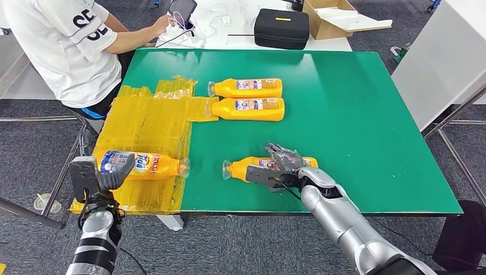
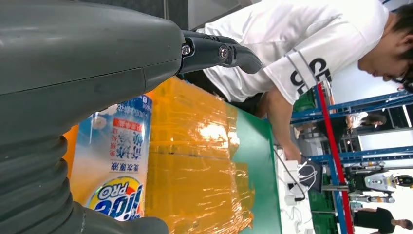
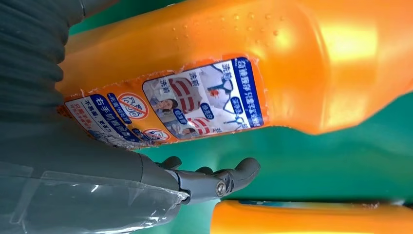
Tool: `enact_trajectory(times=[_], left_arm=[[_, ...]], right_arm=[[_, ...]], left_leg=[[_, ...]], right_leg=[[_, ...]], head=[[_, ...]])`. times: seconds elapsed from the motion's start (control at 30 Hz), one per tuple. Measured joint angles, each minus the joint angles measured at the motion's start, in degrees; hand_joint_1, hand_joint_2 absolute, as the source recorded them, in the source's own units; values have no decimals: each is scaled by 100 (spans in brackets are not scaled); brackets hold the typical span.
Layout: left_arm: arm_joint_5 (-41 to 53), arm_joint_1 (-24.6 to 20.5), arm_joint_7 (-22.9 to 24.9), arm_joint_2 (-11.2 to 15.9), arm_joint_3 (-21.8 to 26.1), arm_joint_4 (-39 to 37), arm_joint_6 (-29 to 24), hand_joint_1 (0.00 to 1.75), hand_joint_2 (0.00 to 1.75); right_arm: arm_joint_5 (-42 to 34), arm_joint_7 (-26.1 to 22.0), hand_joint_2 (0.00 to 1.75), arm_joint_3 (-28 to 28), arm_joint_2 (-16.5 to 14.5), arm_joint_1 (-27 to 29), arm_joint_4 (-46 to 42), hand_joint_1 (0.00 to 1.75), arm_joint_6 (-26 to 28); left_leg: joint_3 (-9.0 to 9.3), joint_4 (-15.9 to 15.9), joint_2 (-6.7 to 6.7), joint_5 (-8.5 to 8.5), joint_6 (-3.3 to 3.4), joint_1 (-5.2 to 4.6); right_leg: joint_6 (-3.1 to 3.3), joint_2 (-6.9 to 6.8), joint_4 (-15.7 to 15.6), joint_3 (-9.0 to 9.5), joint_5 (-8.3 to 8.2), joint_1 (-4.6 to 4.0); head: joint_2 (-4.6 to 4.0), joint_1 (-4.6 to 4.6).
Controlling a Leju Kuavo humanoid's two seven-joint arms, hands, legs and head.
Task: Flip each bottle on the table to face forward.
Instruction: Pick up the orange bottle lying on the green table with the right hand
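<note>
Four orange detergent bottles lie on the green table (image 1: 355, 114). Two at the back, one (image 1: 247, 87) behind the other (image 1: 250, 108), show their back labels. At the front, a third bottle (image 1: 238, 168) (image 3: 292, 58) also has its back label up. My right hand (image 1: 282, 165) (image 3: 73, 146) reaches over it, fingers along its far side. The thumb (image 3: 214, 181) stays apart from it on the near side. The fourth bottle (image 1: 150, 165) (image 2: 117, 165) lies on yellow tape, blue front label up. My left hand (image 1: 102, 176) (image 2: 73, 73) hovers above its base with fingers straight.
Yellow tape (image 1: 143, 123) covers the table's left part. A person in a white shirt (image 1: 63, 46) sits at the far left corner, hand at a phone. A black case (image 1: 281, 27) and a cardboard box (image 1: 338, 17) stand behind the table. A white cabinet (image 1: 441, 63) flanks the right.
</note>
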State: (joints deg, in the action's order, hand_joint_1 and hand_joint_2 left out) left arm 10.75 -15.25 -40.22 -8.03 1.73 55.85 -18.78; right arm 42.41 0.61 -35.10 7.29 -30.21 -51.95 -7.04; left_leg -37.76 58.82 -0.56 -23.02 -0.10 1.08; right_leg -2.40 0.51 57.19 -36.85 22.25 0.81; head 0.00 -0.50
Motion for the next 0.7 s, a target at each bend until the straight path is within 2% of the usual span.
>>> enact_trajectory(times=[0.13, 0.57, 0.6, 0.7], left_arm=[[4, -22, 0, -21, 0, -105, 10, 0, 175], [17, -90, 0, -61, 0, -304, 16, 0, 175], [18, -92, 0, -62, 0, -310, 16, 0, 175], [17, -96, 0, -64, 0, -332, 16, 0, 175]], right_arm=[[16, -1, 175, -165, 27, -113, 154, 17, -96], [16, -4, 175, -395, 31, -284, 416, 17, -125], [16, -4, 175, -398, 31, -286, 423, 36, -125], [15, -4, 175, -410, 31, -292, 438, 152, -125]], left_leg=[[2, 0, 0, 0, 0, 0], [10, 1, 2, 0, 0, 2], [11, 1, 2, 0, 0, 2], [13, 1, 2, 0, 0, 2]], right_leg=[[0, 0, 0, 1, 0, 0], [0, 1, 0, 8, 0, -1], [0, 1, 0, 9, 0, -1], [0, 1, -1, 12, 0, -1]], head=[[0, 0], [0, 0], [0, 1], [0, 1]])
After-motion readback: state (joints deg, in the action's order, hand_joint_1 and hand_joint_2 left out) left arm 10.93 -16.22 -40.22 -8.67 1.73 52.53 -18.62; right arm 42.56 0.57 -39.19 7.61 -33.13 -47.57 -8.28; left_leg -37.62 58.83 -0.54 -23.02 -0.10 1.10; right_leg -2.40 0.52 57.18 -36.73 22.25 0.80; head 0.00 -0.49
